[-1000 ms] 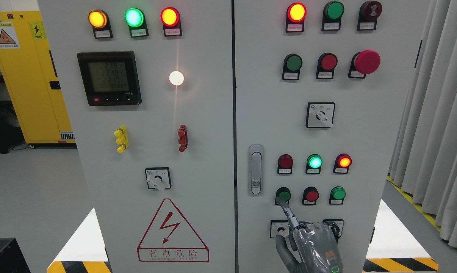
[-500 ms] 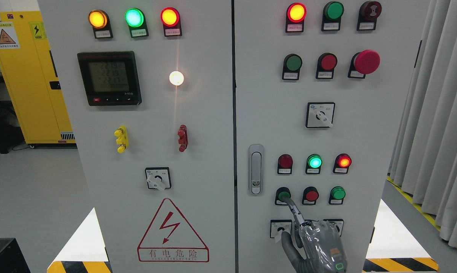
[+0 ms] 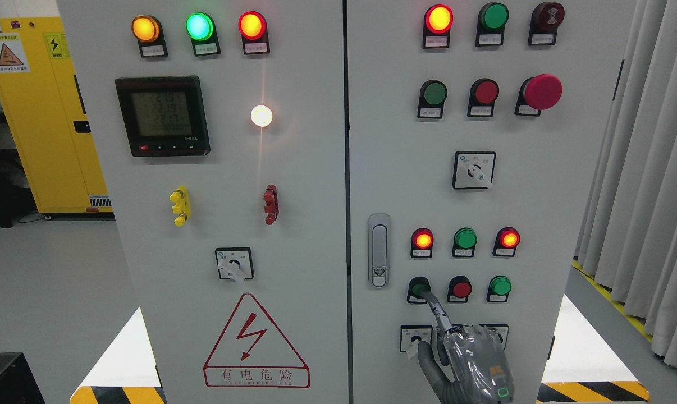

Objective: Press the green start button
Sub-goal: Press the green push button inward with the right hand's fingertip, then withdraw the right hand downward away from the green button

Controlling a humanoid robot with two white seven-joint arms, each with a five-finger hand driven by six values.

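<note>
The green start button [image 3: 417, 287] is the left one in the lower row on the right cabinet door [image 3: 394, 140]. My right hand [image 3: 472, 362] comes up from the bottom edge, wrapped in clear plastic. Its index finger [image 3: 435, 308] is stretched out with its tip on the green button; the other fingers are curled and hold nothing. Above the button, the left red lamp [image 3: 422, 239] is lit, the green lamp [image 3: 465, 239] is dark, and the right red lamp [image 3: 509, 239] is lit. The left arm is out of view.
A red button [image 3: 461, 289] and another green button [image 3: 500, 286] sit right of the pressed one. Two rotary switches [image 3: 415, 338] lie just below, partly behind my hand. A door latch [image 3: 379, 251] is to the left. Curtains [image 3: 647, 168] hang at right, and a yellow cabinet [image 3: 41, 112] stands at left.
My index finger moved up and right onto the green button. The left red lamp above it lit up and the green lamp beside it went dark.
</note>
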